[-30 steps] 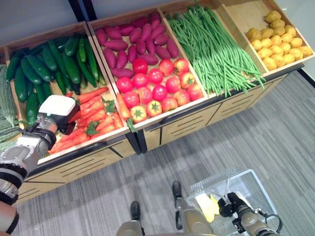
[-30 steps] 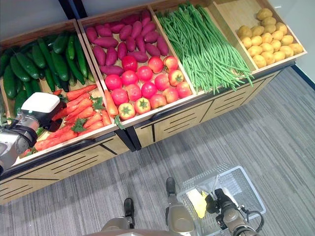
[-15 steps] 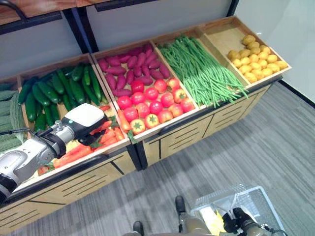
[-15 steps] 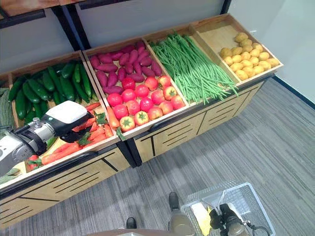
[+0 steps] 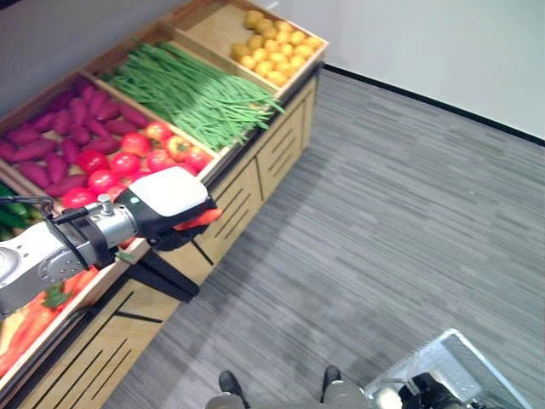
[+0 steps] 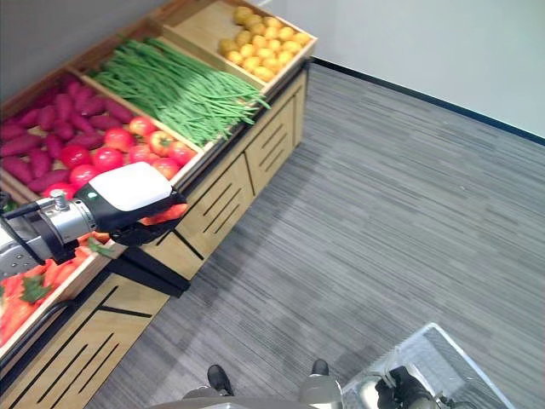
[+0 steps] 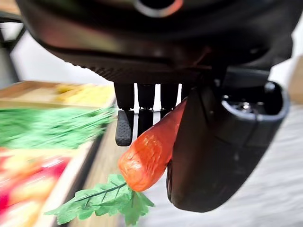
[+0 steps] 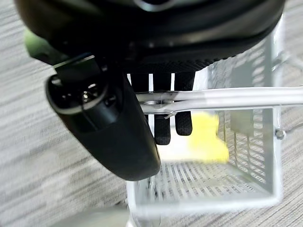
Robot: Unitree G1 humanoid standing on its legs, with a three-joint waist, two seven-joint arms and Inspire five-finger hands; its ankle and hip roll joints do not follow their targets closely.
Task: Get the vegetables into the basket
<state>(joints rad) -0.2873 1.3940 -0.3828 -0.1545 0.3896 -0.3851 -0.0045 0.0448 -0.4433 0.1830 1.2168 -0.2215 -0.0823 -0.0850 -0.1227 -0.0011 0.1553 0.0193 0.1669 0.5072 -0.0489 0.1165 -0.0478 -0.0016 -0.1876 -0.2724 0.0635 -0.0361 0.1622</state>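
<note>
My left hand (image 5: pixel 166 200) is shut on an orange carrot (image 7: pixel 150 150) with green leaves (image 7: pixel 105 202). The thumb (image 7: pixel 210 146) and fingers (image 7: pixel 124 128) pinch it. The carrot's tip (image 5: pixel 201 219) sticks out under the hand, above the front edge of the produce stand. My right hand (image 8: pixel 109 132) is curled round the metal handle (image 8: pixel 232 97) of a white wire basket (image 5: pixel 467 368), which hangs low at the right over the floor. Something yellow (image 8: pixel 204 143) lies inside the basket.
The wooden stand holds bins of carrots (image 5: pixel 25 315), tomatoes (image 5: pixel 128 162), purple sweet potatoes (image 5: pixel 51 136), green beans (image 5: pixel 187 85) and yellow produce (image 5: pixel 272 51). Grey carpet (image 5: pixel 383 230) stretches between stand and basket, up to a white wall (image 5: pixel 443 51).
The camera has swung to the right. My left hand has lifted a carrot out of the carrot bin and carried it right, past the tomatoes. The right hand keeps hold of the basket handle.
</note>
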